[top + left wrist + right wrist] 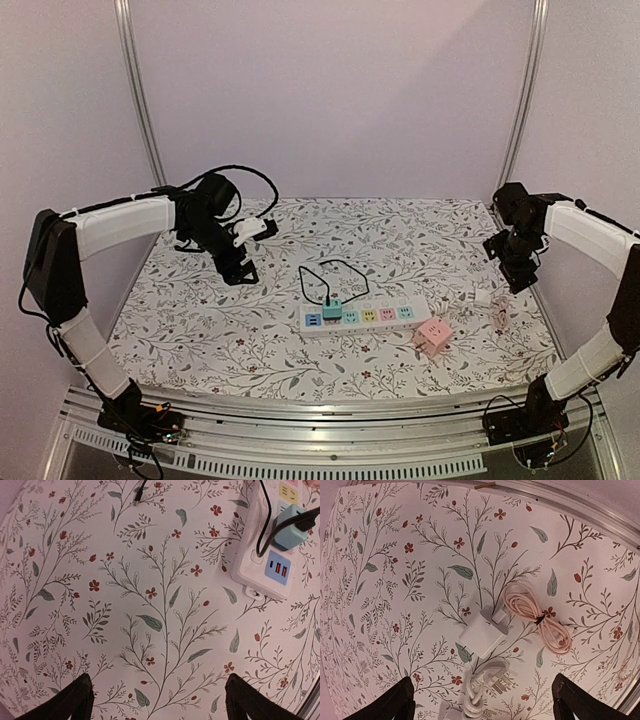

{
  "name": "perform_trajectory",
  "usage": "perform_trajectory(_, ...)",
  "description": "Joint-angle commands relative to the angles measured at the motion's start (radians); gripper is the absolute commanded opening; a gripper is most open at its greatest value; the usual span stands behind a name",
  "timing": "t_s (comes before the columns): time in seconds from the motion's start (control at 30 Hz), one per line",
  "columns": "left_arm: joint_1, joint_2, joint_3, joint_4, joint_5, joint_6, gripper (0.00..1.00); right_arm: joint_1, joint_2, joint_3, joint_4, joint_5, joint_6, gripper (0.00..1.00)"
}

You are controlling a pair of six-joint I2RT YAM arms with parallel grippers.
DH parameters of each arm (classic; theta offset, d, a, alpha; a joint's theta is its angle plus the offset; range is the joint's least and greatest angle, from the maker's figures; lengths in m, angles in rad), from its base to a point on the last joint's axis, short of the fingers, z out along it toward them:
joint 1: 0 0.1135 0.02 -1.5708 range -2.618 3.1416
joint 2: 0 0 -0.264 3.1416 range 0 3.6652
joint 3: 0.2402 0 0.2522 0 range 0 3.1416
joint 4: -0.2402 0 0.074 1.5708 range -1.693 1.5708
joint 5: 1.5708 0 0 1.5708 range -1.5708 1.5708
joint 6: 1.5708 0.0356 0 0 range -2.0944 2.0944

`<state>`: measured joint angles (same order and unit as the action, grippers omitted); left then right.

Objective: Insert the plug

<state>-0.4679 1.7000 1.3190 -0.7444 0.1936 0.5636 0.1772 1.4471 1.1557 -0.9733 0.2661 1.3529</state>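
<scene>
A white power strip [362, 317] lies mid-table, and the left wrist view catches its end [262, 555]. A teal plug [333, 308] [291, 527] with a black cable sits in it. To the right lie a white charger plug [484, 633] [482, 296], joined to a coiled pink cable [540, 617], and a white three-pin plug [496, 675] with bundled white cord. My right gripper [485, 705] [518, 281] hangs open above these, touching nothing. My left gripper [162, 705] [240, 271] is open over bare cloth left of the strip.
A pink cube adapter [433, 336] rests just right of the strip's near side. The black cable [330, 275] loops behind the strip. A floral cloth [200, 330] covers the table, with metal rails along the right edge [600, 515] and the front.
</scene>
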Motion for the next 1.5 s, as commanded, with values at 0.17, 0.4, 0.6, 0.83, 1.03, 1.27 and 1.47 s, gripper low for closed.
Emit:
perform_trajectory(0.17,0.003,-0.014,-0.032,0.016,0.003,-0.004,0.91,0.003,0.203,0.024,0.082,-0.115,0.285,0.95)
perform_trajectory(0.4,0.003,-0.015,-0.033,0.017,0.005,-0.003,0.91,-0.014,0.295,0.039,0.098,-0.123,0.314,0.96)
perform_trajectory(0.6,0.003,-0.012,-0.036,0.017,0.007,-0.002,0.91,-0.041,0.358,0.043,0.141,-0.139,0.322,0.99)
perform_trajectory(0.83,0.002,-0.014,-0.03,0.016,0.005,-0.004,0.91,-0.054,0.417,0.025,0.232,-0.199,0.333,0.99)
perform_trajectory(1.03,0.002,-0.015,-0.032,0.014,0.003,-0.005,0.91,-0.067,0.452,0.004,0.256,-0.215,0.322,0.92)
perform_trajectory(1.27,0.0,-0.005,-0.028,0.015,0.006,-0.005,0.91,-0.088,0.389,-0.056,0.261,-0.159,0.3,0.75)
perform_trajectory(1.47,0.002,-0.008,-0.033,0.015,0.001,-0.002,0.91,-0.093,0.352,-0.084,0.275,-0.109,0.23,0.43)
